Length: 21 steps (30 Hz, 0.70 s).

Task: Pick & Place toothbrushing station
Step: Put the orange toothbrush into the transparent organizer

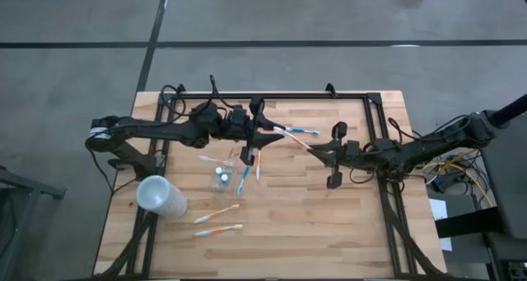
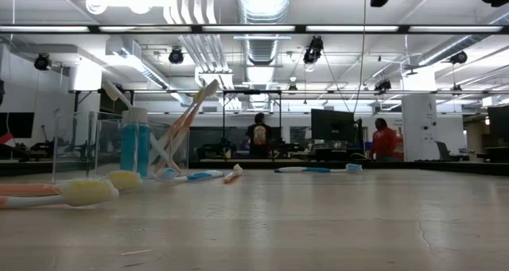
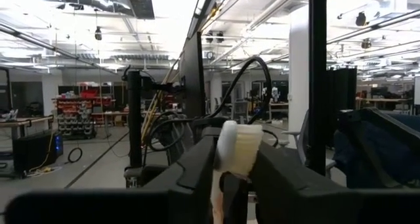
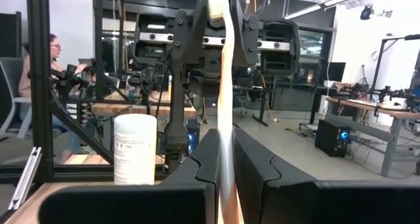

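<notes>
Both arms meet over the back middle of the wooden table (image 1: 329, 231), sharing one slim white-and-orange toothbrush (image 1: 288, 134): the right gripper (image 4: 225, 159) is pressed tight on its handle, while the left gripper (image 3: 231, 178) has its fingers either side of the bristled head, close around it. The small clear tumbler (image 1: 222, 177) stands just in front of the left gripper with loose toothbrushes lying around it, and the tall frosted white cup (image 1: 160, 197) sits off toward the table's left front.
</notes>
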Each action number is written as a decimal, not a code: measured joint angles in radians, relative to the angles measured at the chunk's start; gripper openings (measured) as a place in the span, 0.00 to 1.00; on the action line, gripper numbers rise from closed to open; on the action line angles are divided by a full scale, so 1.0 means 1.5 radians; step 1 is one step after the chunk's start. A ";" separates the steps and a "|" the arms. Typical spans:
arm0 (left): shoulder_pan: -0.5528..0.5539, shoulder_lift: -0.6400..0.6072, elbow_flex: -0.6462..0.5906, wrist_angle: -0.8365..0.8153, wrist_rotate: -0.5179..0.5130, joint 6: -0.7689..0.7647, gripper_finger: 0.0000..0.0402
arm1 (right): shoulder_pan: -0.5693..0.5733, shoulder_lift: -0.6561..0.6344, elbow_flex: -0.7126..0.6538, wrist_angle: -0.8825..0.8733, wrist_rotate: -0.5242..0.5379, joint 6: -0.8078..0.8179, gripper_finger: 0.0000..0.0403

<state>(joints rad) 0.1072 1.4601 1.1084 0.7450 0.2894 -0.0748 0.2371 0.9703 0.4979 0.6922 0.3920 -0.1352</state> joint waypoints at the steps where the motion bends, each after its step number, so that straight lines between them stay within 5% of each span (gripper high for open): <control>1: 0.000 0.000 0.000 0.000 -0.002 0.002 0.21 | 0.000 0.000 0.001 0.000 0.000 -0.001 0.04; 8: 0.001 0.000 0.000 -0.002 -0.003 0.002 0.09 | 0.000 0.000 0.002 -0.001 -0.001 0.001 0.08; 21: 0.001 0.000 0.000 -0.003 -0.001 0.001 0.09 | 0.000 0.000 0.002 -0.003 0.000 0.079 0.18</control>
<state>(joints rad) 0.1085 1.4601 1.1080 0.7403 0.2883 -0.0739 0.2371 0.9703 0.5003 0.6881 0.3917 -0.0170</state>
